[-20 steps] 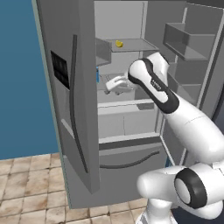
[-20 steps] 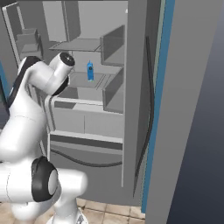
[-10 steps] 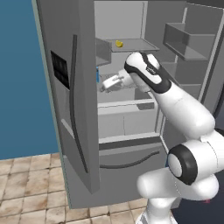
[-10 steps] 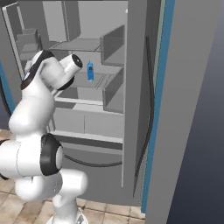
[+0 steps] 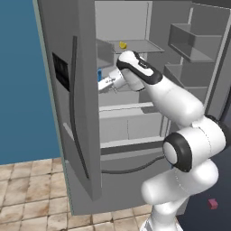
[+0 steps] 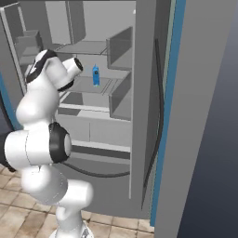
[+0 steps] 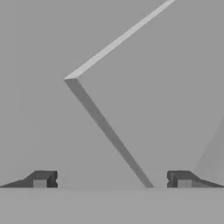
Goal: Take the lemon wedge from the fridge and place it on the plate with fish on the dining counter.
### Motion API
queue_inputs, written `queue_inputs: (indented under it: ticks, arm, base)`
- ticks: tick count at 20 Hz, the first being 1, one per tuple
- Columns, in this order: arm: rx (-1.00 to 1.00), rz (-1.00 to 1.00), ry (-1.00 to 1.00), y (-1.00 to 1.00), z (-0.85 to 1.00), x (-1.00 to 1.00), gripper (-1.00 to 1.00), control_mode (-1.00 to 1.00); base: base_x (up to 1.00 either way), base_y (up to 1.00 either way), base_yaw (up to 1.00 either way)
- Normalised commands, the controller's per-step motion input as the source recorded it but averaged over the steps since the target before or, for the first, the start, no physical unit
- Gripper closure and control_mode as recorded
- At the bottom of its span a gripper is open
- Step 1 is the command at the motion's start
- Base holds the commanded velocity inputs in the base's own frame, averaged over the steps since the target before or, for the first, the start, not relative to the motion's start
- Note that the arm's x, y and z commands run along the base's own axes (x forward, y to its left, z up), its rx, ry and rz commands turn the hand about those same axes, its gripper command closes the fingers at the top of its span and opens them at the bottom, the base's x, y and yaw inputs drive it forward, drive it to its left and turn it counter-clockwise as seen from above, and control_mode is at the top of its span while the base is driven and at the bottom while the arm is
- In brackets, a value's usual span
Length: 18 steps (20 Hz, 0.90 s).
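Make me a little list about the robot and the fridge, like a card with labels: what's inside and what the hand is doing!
fridge: doors open, grey shelves inside
lemon wedge: tiny and yellow, lying on the upper shelf
blue bottle: standing upright on the shelf below
hand: inside the fridge at the blue bottle's level, lower than the lemon wedge
fingers: spread apart, nothing between them
hand view: plain grey fridge panels
task so far: lemon wedge not picked up yet

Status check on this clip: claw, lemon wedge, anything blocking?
Claw open, empty, inside the tall grey fridge. Tiny yellow lemon wedge on upper shelf, above claw, untouched. Small blue bottle on shelf below, near the claw.
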Motion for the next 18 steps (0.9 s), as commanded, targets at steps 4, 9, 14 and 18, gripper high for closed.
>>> queue_inputs:
  ticks: [4,9,14,18]
  arm:
    - [0.09,0.14,-0.02,0.89,0.0,-0.2,-1.0,-1.0]
    - [0.11,0.13,-0.06,1.0,-0.04,-0.45,-1.0,-1.0]
    - [0.11,0.06,-0.01,0.53,-0.05,-0.13,-1.0,-1.0]
    - [-0.01,0.0,0.0,-0.06,0.0,-0.11,-1.0,-1.0]
  base:
    - [0.0,0.0,0.0]
    - [0.0,0.0,0.0]
    - [0.0,0.0,0.0]
    - [0.0,0.0,0.0]
